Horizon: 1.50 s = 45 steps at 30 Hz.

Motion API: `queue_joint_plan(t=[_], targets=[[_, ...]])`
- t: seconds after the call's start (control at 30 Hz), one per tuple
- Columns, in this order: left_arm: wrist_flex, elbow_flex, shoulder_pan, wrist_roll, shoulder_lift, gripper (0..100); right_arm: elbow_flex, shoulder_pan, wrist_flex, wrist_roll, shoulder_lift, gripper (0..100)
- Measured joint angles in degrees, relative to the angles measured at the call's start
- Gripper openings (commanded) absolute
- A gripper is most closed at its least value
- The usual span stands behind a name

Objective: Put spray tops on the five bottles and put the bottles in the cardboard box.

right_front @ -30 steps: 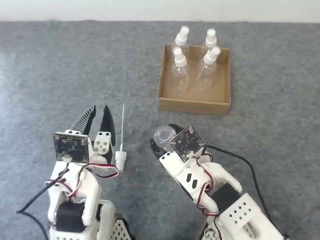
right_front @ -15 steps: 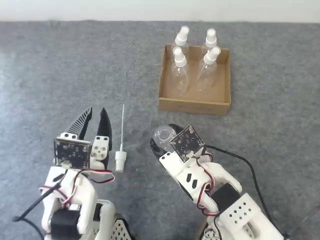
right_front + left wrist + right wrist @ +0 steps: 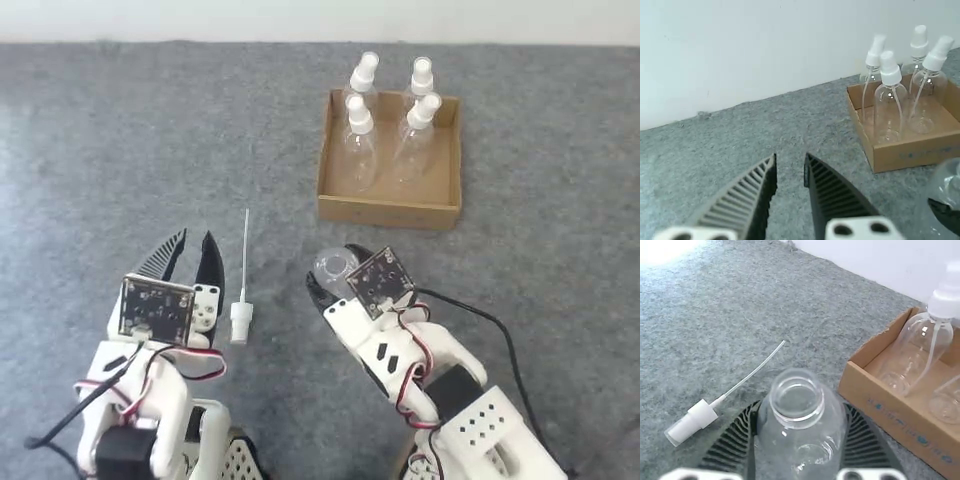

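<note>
Nearest the camera, the right gripper (image 3: 336,277) clamps an uncapped clear bottle (image 3: 333,266) between its black fingers. In the high view only the bottle's open neck and shoulder show, the rest hidden under the wrist camera board. In the right wrist view the bottle (image 3: 799,412) stands upright between the fingers (image 3: 732,445), its base cut off by the frame edge. The left gripper (image 3: 188,252) hangs beside it over the grey table (image 3: 120,130), its jaws parted by a narrow gap and holding nothing. In the left wrist view the finger roots are cropped, and the held bottle (image 3: 946,192) appears only as a sliver at the edge.

Between the two arms a loose spray top (image 3: 240,320) lies flat on the table, touching neither gripper, its thin dip tube pointing away from the arms.

Farther off sits the cardboard box (image 3: 388,211) with four capped bottles (image 3: 358,150) standing inside. The back pair is largely masked by the front pair, with mainly the white heads showing. A white wall (image 3: 740,45) closes the scene.
</note>
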Motion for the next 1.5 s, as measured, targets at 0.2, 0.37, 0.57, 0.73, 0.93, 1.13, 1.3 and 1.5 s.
queue_joint_plan(t=[0.2,0.37,0.57,0.73,0.93,1.13,1.3,1.5], targets=[[0.3,-4.5,0.0,-0.3,8.7,9,0.0,0.3,0.0,0.0,0.0,6.9],[0.3,-7.6,0.1,-0.3,23.2,9,0.0,0.5,0.0,0.0,0.0,6.9],[0.2,-8.1,0.0,-0.3,38.2,16,0.0,0.5,0.0,0.0,0.0,6.9],[-2.6,-8.1,0.1,-0.3,47.1,16,0.0,0.5,0.0,0.0,0.0,6.9],[-8.9,-8.1,0.1,1.4,57.9,16,0.0,0.5,0.0,0.0,0.0,6.9],[-15.6,-8.1,0.1,1.8,68.9,16,0.0,0.5,0.0,0.0,0.0,6.9],[-19.4,-8.1,0.1,1.8,74.8,16,0.0,0.5,0.0,0.0,0.0,6.9],[-23.7,-8.1,0.1,1.9,81.3,16,0.0,0.5,0.0,0.0,0.0,6.9]])
